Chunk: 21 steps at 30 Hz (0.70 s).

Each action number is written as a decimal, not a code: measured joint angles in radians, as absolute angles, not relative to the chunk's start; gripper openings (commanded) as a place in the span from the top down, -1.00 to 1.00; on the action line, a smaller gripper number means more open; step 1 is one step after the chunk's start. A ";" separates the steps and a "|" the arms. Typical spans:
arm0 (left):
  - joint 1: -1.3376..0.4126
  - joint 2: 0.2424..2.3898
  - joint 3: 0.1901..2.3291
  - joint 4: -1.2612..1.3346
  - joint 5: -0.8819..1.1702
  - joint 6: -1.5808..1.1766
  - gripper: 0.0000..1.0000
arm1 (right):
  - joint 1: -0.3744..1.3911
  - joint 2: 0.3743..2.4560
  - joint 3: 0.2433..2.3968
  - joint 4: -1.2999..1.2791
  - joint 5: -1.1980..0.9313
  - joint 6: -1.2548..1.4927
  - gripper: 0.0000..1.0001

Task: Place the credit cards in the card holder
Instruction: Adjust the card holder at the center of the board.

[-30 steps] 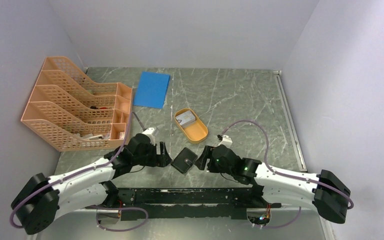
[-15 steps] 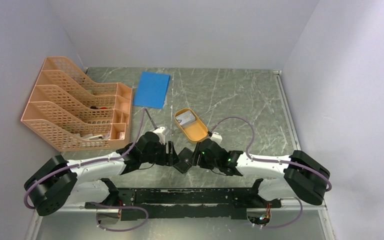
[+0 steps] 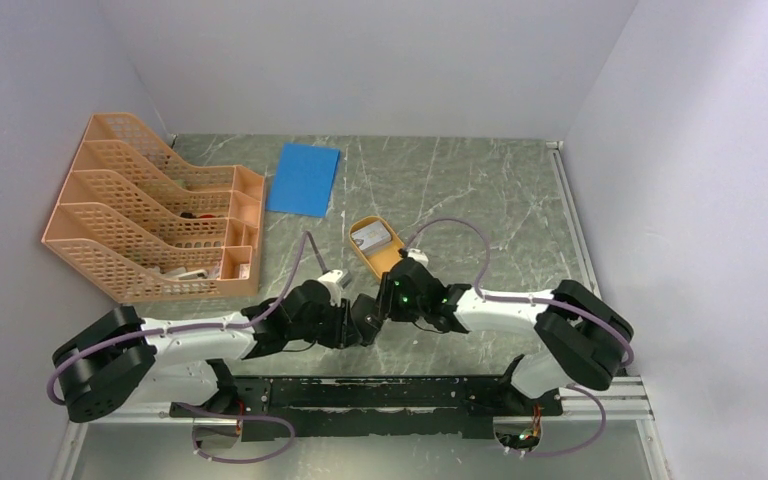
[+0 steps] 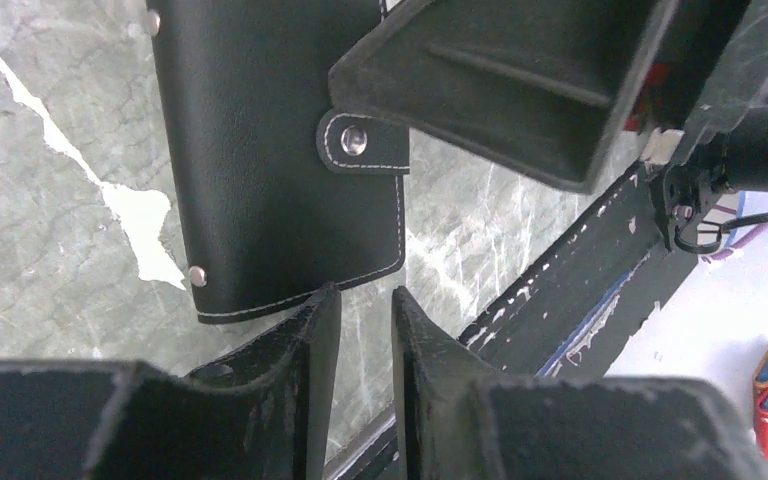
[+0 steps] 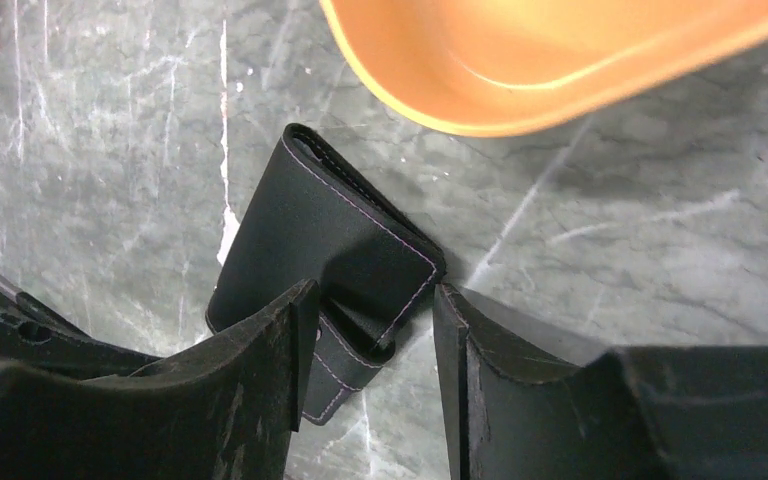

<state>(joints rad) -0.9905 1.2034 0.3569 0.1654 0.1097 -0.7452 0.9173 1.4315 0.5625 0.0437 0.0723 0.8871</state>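
The black card holder lies folded shut on the table between my two grippers, its snap tab fastened. My left gripper sits at the holder's near corner, jaws a narrow gap apart with only table showing between them. My right gripper straddles the holder's opposite corner and strap, jaws apart, one fingertip right at the stitched corner. In the top view the left gripper and right gripper almost meet over the holder. Pale credit cards lie in the orange dish.
The orange dish's rim is just beyond the right gripper. An orange mesh file rack stands at the left and a blue flat sheet lies at the back. A black rail runs along the near edge.
Both arms have moved in from either side until their grippers meet at the card holder. Both pairs of jaws have narrowed, the left much more.
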 measured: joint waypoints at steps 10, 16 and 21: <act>-1.011 0.984 0.405 -0.001 -0.100 -0.746 -0.19 | 0.916 1.328 0.569 0.007 0.059 0.846 -0.10; -0.973 1.055 0.424 -0.036 -0.152 -0.741 -0.18 | 0.916 1.276 0.493 0.013 0.059 0.901 -0.10; -0.957 1.187 0.424 -0.033 -0.120 -0.735 -0.19 | 0.916 1.275 0.445 0.025 0.066 0.959 -0.10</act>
<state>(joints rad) -0.9573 1.1870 0.4236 -0.0330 -0.1196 -0.7349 0.9157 1.2751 0.4446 0.0254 0.0662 0.9588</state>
